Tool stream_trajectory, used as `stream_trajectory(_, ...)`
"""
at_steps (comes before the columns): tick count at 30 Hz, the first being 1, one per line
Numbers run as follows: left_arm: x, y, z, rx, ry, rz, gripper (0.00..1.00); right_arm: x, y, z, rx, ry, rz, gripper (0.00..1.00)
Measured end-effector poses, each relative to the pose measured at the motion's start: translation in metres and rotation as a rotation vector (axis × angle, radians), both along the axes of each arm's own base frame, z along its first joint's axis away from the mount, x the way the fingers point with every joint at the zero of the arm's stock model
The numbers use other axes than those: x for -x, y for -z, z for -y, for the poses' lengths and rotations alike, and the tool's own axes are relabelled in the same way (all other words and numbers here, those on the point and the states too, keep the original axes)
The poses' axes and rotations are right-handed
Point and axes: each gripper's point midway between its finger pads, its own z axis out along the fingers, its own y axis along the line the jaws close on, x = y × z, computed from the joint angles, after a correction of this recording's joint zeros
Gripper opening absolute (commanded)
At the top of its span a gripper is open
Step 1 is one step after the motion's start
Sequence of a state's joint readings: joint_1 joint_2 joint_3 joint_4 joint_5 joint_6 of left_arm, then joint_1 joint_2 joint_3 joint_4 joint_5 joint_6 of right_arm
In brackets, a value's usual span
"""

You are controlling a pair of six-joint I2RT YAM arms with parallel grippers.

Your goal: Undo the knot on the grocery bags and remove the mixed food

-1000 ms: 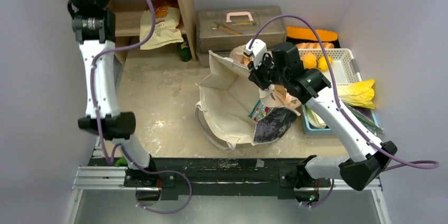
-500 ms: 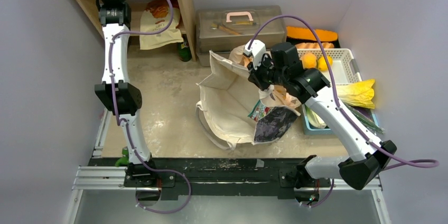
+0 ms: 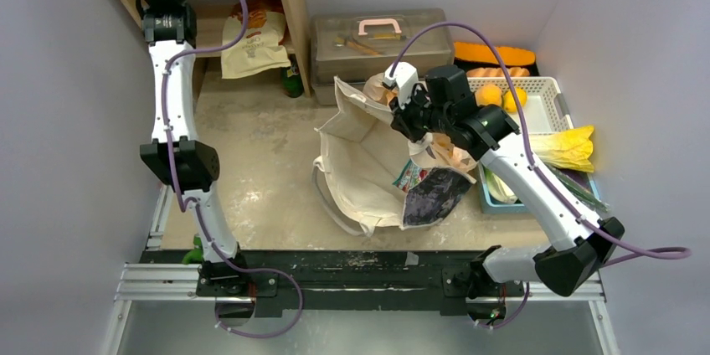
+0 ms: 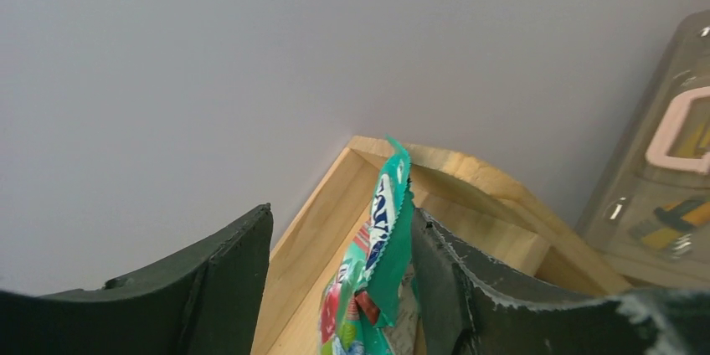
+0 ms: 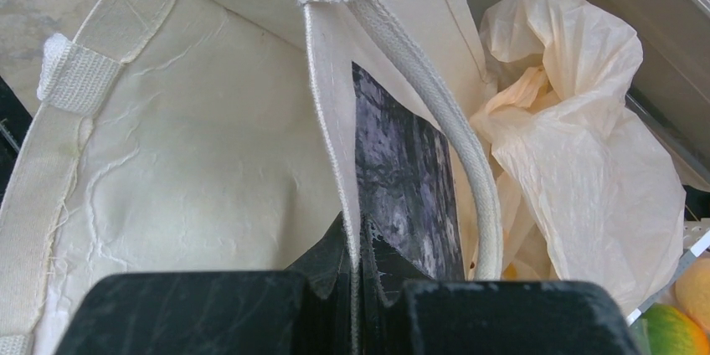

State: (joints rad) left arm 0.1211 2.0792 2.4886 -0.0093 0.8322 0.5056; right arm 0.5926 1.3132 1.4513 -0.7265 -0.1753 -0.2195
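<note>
Top external view: a canvas tote (image 3: 356, 158) lies open at the middle of the desk (image 3: 251, 154). Its far rim is just short of a grey toolbox (image 3: 377, 37). Bare surface runs from the tote's left edge to the wooden shelf (image 3: 289, 12) at far left. On its right side stand a white basket (image 3: 548, 87) and the mixed food (image 3: 571, 147): round orange fruits in the basket and a yellow-green cabbage close to the right wall. Free room on that side is slight.

Right wrist view: the right end effector (image 5: 358, 275) is pressed together on the tote's top rim, beside the webbing handle (image 5: 452, 146). The grocery bags (image 5: 578, 162), of pale crinkled plastic, sit bunched against the tote's dark printed face, to its right.

Left wrist view: the left end effector (image 4: 342, 229) is spread above the shelf corner. A green snack packet (image 4: 377, 263) stands upright between the fingers, close against one with a gap to the other.
</note>
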Motion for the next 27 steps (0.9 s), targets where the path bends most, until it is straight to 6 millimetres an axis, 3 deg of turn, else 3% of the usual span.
stream_trajectory(7, 0.026, 0.003, 0.011, 0.053, 0.065, -0.094, 0.34, -0.001, 0.001, -0.001, 0.001, 0.0, -0.002, 0.0)
stream_trajectory(16, 0.03, 0.037, 0.008, 0.139, 0.078, -0.252, 0.32, -0.001, 0.001, -0.001, 0.002, 0.001, -0.002, 0.0)
stream_trajectory(22, 0.018, 0.03, -0.008, 0.209, -0.019, -0.266, 0.31, -0.001, 0.001, -0.001, 0.002, 0.0, -0.002, 0.0)
stream_trajectory(27, -0.003, 0.025, -0.024, 0.257, -0.102, -0.262, 0.29, -0.001, 0.001, -0.001, 0.001, 0.0, -0.002, 0.0)
